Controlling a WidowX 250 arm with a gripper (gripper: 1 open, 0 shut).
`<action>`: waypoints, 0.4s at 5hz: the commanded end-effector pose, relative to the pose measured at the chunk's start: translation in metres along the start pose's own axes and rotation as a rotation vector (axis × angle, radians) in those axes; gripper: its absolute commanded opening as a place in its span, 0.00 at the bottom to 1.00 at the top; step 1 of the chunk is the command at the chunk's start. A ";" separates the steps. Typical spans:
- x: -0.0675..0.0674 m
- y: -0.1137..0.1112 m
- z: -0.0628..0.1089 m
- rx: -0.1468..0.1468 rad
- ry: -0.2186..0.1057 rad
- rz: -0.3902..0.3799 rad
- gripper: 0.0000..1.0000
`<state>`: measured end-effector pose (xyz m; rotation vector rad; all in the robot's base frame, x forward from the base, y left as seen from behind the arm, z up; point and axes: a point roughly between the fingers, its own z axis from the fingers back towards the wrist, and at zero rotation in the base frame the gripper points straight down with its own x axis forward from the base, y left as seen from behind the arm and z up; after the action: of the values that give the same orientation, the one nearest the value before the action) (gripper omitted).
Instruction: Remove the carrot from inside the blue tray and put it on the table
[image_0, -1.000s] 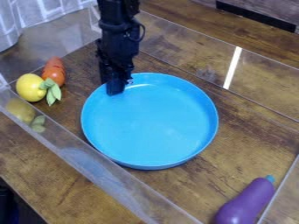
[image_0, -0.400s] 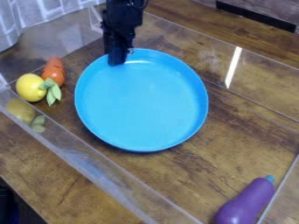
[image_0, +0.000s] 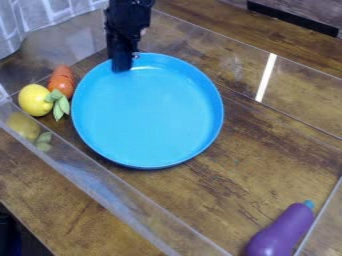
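1. gripper (image_0: 122, 64) points straight down at the far-left rim of the tray (image_0: 154, 115). its fingers are together, pinched on the thin rim itself and not on any food item.
2. carrot (image_0: 62, 80) lies on the bench (image_0: 267, 140) just outside the tray's left rim. can't tell whether it touches the rim.
3. lemon (image_0: 35, 99) sits beside the carrot, on the side away from the tray.
4. the tray's inside is bare blue; nothing lies in it.
5. eggplant (image_0: 281, 233) is well apart from the tray, off its near-right side.
6. judgement: the carrot is out of the tray and on the bench, so the goal looks met. the grip in hand acts on the tray, not the carrot.
7. next move, as i judge it: keep the grip on the rim, move the tray further left and lower it flat, then open the fingers. risk: the tray's left rim could nudge the carrot or lemon.
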<state>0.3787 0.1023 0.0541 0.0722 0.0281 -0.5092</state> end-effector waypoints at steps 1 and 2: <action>-0.009 0.001 0.017 0.031 -0.029 -0.021 0.00; -0.002 -0.006 0.015 0.022 -0.036 -0.053 1.00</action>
<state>0.3678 0.1009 0.0420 0.0486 0.0548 -0.5502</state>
